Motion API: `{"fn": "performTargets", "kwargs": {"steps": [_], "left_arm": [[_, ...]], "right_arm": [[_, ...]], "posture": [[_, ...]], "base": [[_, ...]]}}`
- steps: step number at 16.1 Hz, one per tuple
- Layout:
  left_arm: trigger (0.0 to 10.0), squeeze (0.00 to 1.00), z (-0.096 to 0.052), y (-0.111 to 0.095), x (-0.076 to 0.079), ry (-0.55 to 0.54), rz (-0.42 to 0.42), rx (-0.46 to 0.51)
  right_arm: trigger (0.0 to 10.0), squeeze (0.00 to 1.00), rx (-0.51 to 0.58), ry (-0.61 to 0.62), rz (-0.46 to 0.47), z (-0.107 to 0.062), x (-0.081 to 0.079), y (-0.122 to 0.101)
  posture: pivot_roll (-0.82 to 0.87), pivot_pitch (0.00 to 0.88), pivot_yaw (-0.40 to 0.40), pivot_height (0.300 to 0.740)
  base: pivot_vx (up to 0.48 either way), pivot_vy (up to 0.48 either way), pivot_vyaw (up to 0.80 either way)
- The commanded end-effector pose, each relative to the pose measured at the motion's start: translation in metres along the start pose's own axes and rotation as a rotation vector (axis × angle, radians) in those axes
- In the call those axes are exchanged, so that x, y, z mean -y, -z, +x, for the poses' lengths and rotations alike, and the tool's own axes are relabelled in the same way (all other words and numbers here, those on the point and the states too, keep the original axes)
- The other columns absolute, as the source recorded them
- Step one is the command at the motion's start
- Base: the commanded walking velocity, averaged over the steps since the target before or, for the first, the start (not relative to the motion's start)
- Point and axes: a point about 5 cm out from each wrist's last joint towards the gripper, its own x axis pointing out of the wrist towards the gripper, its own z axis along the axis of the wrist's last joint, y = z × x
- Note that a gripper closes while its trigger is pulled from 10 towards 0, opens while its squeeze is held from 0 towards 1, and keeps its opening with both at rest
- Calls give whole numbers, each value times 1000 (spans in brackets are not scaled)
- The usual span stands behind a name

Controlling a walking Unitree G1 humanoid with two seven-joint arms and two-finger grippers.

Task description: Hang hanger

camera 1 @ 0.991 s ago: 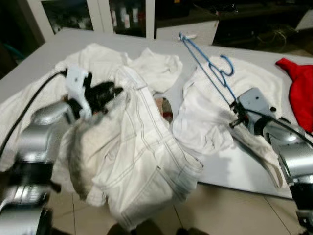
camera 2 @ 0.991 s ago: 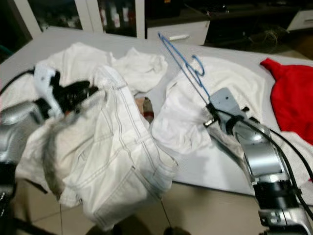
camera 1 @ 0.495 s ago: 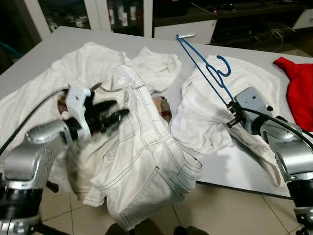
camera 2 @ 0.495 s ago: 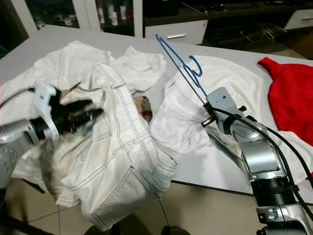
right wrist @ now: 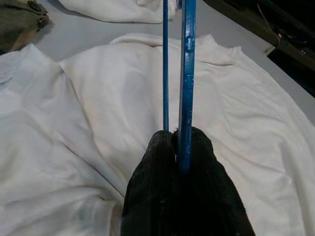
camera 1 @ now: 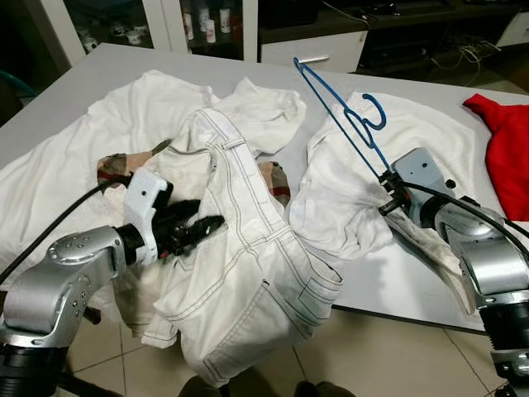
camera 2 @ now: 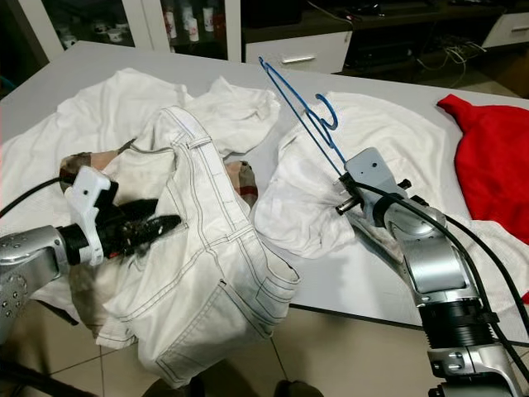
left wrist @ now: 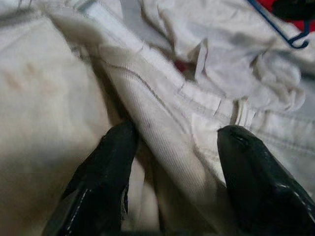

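White denim trousers spill over the grey table's near edge at lower centre; rumpled white shirts lie behind, and a red cloth sits at far right.

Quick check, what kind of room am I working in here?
Probably a living or dining room in a home, used for sorting laundry. A grey table is heaped with clothes such as white jeans; glass-door cabinets stand behind it, and the floor is tiled.
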Motion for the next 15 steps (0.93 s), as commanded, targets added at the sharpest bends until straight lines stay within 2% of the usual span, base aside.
{"fn": "performTargets", "kwargs": {"steps": [1, 7, 11, 12, 13, 15], "left_arm": [[10000, 0, -2, 3, 3, -10, 19, -36], [10000, 0, -2, 1, 10, 9, -11, -35], [10000, 0, 8, 15, 14, 18, -74, -77], [7922, 0, 11, 21, 12, 4, -91, -98], [0, 0, 13, 27, 10, -12, -113, -117], [0, 0, 17, 31, 7, -15, -138, -135]], "right_arm": [[10000, 0, 3, 8, -1, 1, 1, -1], [10000, 0, 6, 9, 1, 3, 2, -1], [10000, 0, 8, 7, 1, 3, 2, -2], [10000, 0, 9, 7, 2, 4, 2, -2], [10000, 0, 10, 8, 3, 3, 2, -2], [10000, 0, 11, 10, 4, 3, 2, -2]], "posture": [[134, 64, 5, 740], [138, 55, -1, 740], [136, 54, -2, 740], [136, 54, -2, 740], [136, 54, -2, 740], [130, 54, -2, 740]], "base": [[0, 0, 0], [0, 0, 0], [0, 0, 0], [0, 0, 0], [0, 0, 0], [0, 0, 0]]}}
